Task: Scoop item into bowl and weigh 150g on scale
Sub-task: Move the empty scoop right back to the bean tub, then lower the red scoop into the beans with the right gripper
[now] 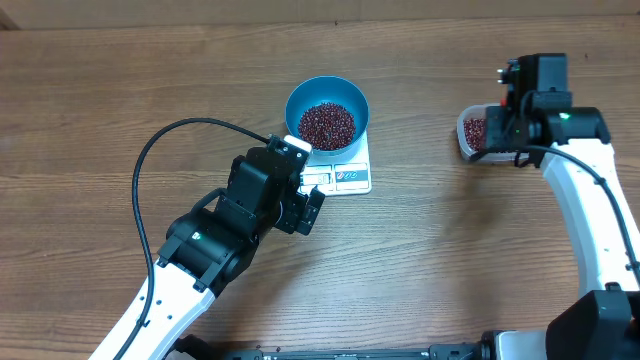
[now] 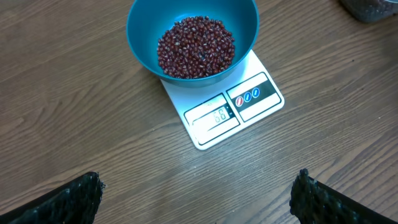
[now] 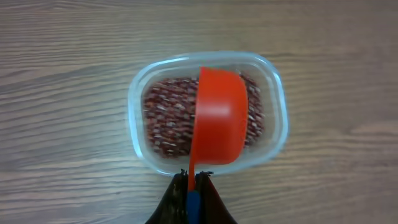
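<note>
A blue bowl (image 1: 327, 113) (image 2: 193, 37) holding dark red-brown beans (image 1: 327, 124) (image 2: 195, 47) stands on the white scale (image 1: 345, 174) (image 2: 231, 109), whose display faces my left gripper. My left gripper (image 1: 305, 205) (image 2: 199, 196) hovers open over bare wood just in front of the scale, empty. More beans (image 3: 168, 115) fill a clear tub (image 1: 472, 133) (image 3: 140, 112) at the right. My right gripper (image 1: 520, 110) (image 3: 192, 180) is shut on the handle of a red scoop (image 3: 219, 116), which is turned on its side over the tub.
The table (image 1: 450, 250) is wood. The left arm's black cable (image 1: 150, 160) loops over the left side. The right arm's white link (image 1: 590, 210) runs along the right edge.
</note>
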Tool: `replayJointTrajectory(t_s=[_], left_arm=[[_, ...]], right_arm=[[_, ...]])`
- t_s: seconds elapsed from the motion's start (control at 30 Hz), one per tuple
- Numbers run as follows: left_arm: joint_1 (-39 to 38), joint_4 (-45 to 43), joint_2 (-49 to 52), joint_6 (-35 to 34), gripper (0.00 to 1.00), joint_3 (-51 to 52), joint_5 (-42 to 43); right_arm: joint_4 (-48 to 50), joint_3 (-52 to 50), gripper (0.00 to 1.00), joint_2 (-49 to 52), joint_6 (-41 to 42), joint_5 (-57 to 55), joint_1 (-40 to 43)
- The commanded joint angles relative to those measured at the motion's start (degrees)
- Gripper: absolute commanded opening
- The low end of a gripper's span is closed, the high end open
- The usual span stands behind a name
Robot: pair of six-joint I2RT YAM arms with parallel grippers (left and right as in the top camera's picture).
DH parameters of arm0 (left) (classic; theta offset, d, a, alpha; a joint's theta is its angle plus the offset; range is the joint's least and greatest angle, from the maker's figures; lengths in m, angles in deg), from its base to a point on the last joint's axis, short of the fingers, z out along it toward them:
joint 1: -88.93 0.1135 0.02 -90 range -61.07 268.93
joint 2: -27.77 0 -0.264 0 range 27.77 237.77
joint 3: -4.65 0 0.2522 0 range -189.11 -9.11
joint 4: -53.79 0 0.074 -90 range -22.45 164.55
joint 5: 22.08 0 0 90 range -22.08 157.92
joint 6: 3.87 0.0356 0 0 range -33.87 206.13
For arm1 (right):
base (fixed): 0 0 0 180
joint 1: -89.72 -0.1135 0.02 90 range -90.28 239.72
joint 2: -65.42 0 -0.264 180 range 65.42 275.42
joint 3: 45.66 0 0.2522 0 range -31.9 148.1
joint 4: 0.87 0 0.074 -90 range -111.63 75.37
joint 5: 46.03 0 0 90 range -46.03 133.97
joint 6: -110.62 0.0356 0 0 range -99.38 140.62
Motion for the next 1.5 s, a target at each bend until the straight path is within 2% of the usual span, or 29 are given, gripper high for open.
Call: replayJointTrajectory(t_s=[0.0,0.6,0.77,1.3,1.47], left_arm=[[0.2,-0.2,0.3,-0.2,0.99,0.1,-0.5],[0.2,-0.2,0.3,-0.2,1.0,0.1,-0.5],[0.2,-0.2,0.3,-0.2,1.0,0.1,-0.5],[0.2,-0.2,0.3,-0.2,1.0,0.1,-0.5],[0.2,-0.2,0.3,-0.2,1.0,0.1,-0.5]], right_arm=[[-0.2,2.0,0.04,-0.7,0.5,1.3,2.6],[2.3,1.6,0.04,7.6,-0.6,3.6,4.1],[3.2,1.6,0.04,10.0,-1.4,-0.1,4.1],[3.4,1.6,0.04,13.0,-4.2,-2.0,4.1],[3.1,1.6,0.04,13.0,-5.3,1.4,4.1]])
